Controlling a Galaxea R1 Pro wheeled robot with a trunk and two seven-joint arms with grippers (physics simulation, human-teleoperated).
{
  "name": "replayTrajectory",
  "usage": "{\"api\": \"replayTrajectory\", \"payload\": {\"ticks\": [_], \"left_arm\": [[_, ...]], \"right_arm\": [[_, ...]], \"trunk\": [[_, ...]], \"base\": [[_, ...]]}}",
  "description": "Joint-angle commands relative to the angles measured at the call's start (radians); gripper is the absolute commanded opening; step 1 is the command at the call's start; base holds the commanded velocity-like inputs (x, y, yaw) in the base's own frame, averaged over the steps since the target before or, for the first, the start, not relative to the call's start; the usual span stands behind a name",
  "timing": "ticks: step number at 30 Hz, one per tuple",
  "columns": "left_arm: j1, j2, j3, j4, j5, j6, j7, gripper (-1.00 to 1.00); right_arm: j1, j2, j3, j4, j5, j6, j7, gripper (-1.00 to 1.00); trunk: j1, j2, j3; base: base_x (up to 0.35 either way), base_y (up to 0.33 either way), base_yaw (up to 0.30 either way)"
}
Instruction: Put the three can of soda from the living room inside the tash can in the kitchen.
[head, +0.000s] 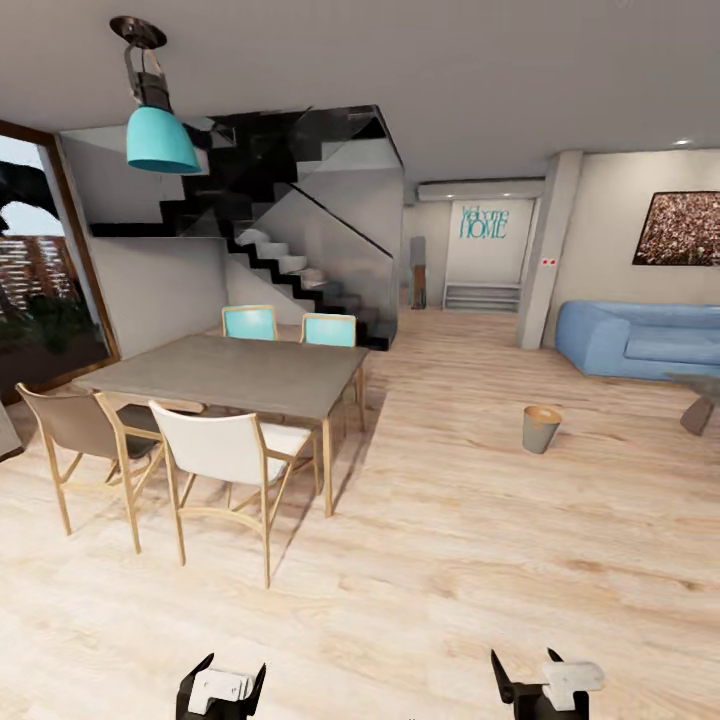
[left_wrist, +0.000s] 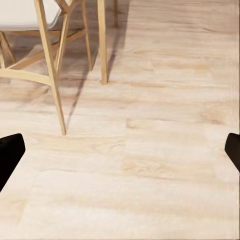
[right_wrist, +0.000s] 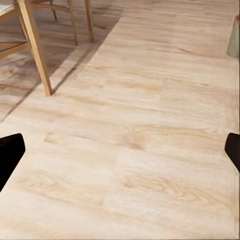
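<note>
1. Tash can (head: 541, 428) upright on the wood floor (head: 450, 560), alone, well right of the dining table (head: 240, 372) and in front of the blue sofa (head: 640, 338); brown inside visible
2. Grey side of the bin also at the edge of the right wrist view
3. Left hand (head: 221, 690) low over the floor, fingers (left_wrist: 9, 155) spread, holding nothing
4. Right hand (head: 545, 685) likewise spread, holding nothing
5. White chair (head: 225, 450) near the left hand
6. Staircase (head: 290, 260) behind the table
</note>
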Motion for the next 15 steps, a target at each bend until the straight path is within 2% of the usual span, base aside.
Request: {"api": "replayTrajectory", "payload": {"ticks": [1, 5, 8, 15], "left_arm": [[0.0, 0.0, 0.0, 0.0, 0.0, 0.0, 0.0, 1.0], [0.0, 0.0, 0.0, 0.0, 0.0, 0.0, -0.001, 1.0], [0.0, 0.0, 0.0, 0.0, 0.0, 0.0, -0.002, 1.0], [0.0, 0.001, 0.002, 0.0, 0.001, 0.002, -0.009, 1.0]], "right_arm": [[0.0, 0.0, 0.0, 0.0, 0.0, 0.0, 0.0, 1.0], [0.0, 0.0, -0.002, 0.0, 0.0, 0.0, 0.0, 1.0], [0.0, 0.0, -0.002, 0.0, 0.0, 0.0, 0.0, 1.0], [0.0, 0.0, -0.002, 0.0, 0.0, 0.001, 0.0, 1.0]], "trunk": [[0.0, 0.0, 0.0], [0.0, 0.0, 0.0], [0.0, 0.0, 0.0], [0.0, 0.0, 0.0]], "base": [[0.0, -0.291, -0.252], [0.033, -0.253, -0.252], [0.141, -0.086, -0.252], [0.234, 0.178, -0.243]]}}
